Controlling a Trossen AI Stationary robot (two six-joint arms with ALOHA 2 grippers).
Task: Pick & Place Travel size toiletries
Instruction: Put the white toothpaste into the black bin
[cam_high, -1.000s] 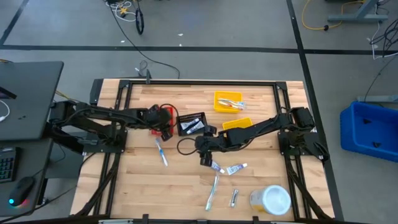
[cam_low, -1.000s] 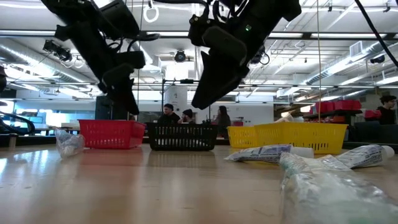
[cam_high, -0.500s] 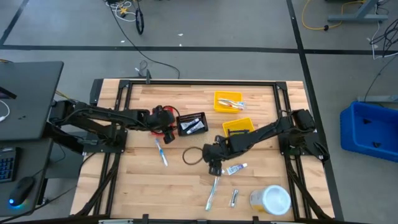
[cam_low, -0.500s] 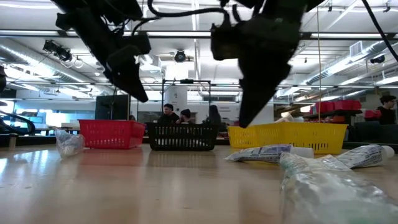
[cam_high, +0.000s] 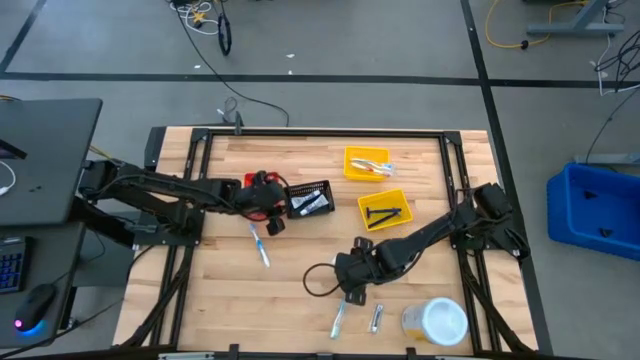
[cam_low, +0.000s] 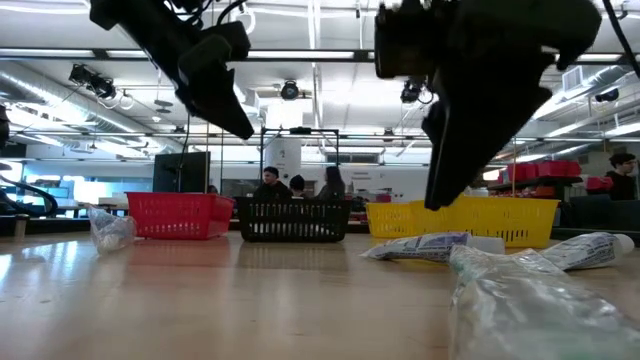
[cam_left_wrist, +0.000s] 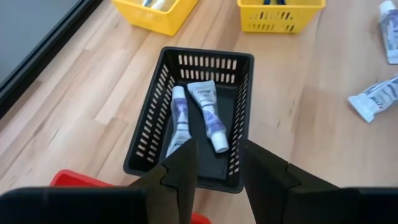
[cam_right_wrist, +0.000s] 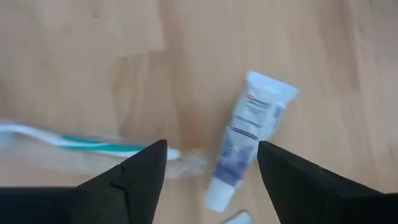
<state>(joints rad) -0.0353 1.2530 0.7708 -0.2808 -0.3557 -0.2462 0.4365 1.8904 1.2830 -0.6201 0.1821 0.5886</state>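
The right gripper (cam_right_wrist: 211, 171) hangs low toward the table's near edge, jaws spread and empty, over a white-and-blue tube (cam_right_wrist: 249, 137) lying beside a toothbrush (cam_right_wrist: 74, 144). The left gripper (cam_left_wrist: 217, 165), jaws parted and empty, reaches over the black bin (cam_left_wrist: 245, 112) holding two tubes (cam_left_wrist: 205, 115).

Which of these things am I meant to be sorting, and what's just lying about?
Job:
- two tubes in the black bin
- tube and toothbrush below the open right gripper
- blue toothbrush
- black sticks in the yellow bin

Lying about:
- white-lidded jar
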